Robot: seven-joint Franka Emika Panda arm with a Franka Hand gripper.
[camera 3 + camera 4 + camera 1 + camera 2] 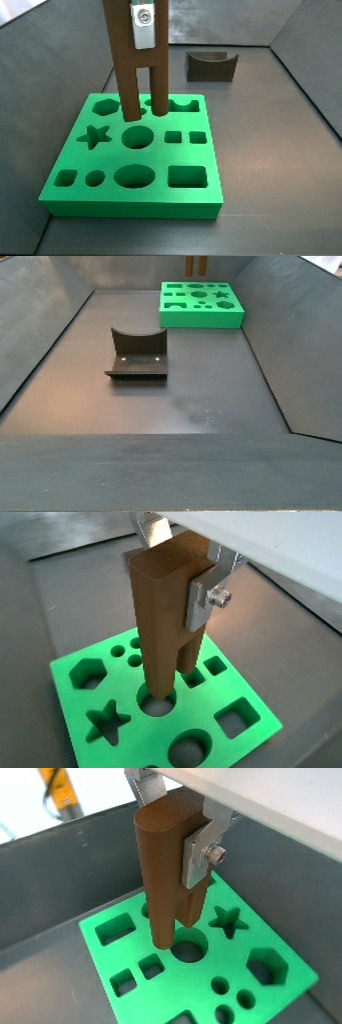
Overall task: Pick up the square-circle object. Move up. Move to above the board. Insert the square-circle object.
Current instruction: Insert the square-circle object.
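The square-circle object [167, 607], a tall brown wooden piece with two long legs, hangs upright with my gripper [181, 567] shut on its upper end. In both wrist views a silver finger plate [201, 853] presses its flat side. The green board [134, 150] lies right below it. In a side view the two legs [138, 75] end just above the board's far half, by a round cutout [138, 137]. Another side view shows the board [201, 301] at the far end of the floor, with the legs [198, 265] above it and the gripper out of that frame.
The dark fixture [136, 354] stands mid-floor, apart from the board; it also appears as the fixture [210, 65] behind the board. Grey sloped walls [47, 331] enclose the floor on all sides.
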